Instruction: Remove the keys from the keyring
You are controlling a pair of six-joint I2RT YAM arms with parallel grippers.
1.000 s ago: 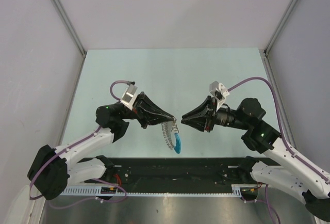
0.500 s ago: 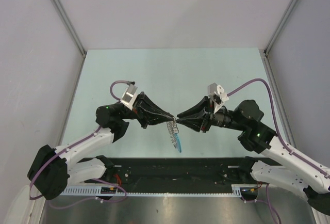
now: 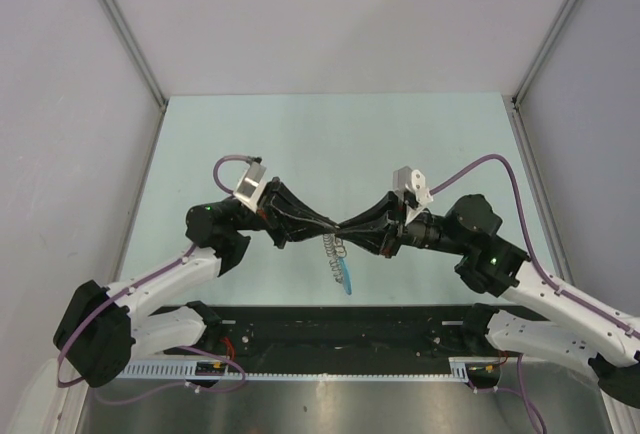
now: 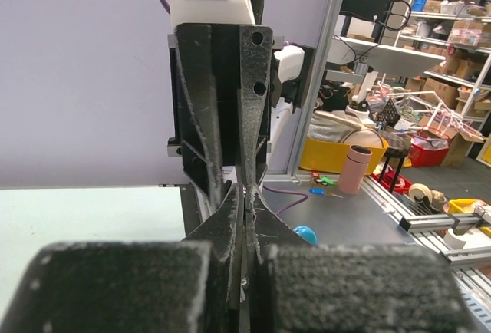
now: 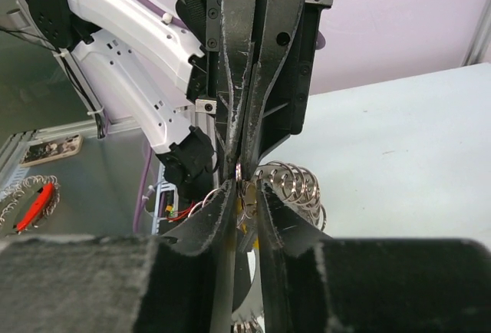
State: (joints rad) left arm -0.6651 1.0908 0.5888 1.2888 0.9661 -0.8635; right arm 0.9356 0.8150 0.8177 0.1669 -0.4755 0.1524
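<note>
The keys [image 3: 335, 254] hang as a silvery bunch with a blue piece [image 3: 345, 277] at the bottom, above the table's near middle. My left gripper [image 3: 337, 225] is shut on the thin keyring [image 4: 244, 193], which is held edge-on between its fingers. The blue piece [image 4: 304, 234] shows just beyond them. My right gripper [image 3: 347, 229] meets it tip to tip. Its fingers [image 5: 222, 202] are closed to a narrow gap filled by a metal key [image 5: 247, 193]. Coiled silvery rings [image 5: 295, 186] fan out to the right of it.
The pale green table [image 3: 330, 144] lies below, with a black rail [image 3: 340, 326] along its near edge. Grey walls stand on both sides. A second ring bunch with a red piece [image 5: 31, 199] lies on the metal surface off the table's near side.
My right gripper has moved left until its tips meet the left gripper's tips at the keyring. The hanging bunch has swung slightly. The left arm has held still.
</note>
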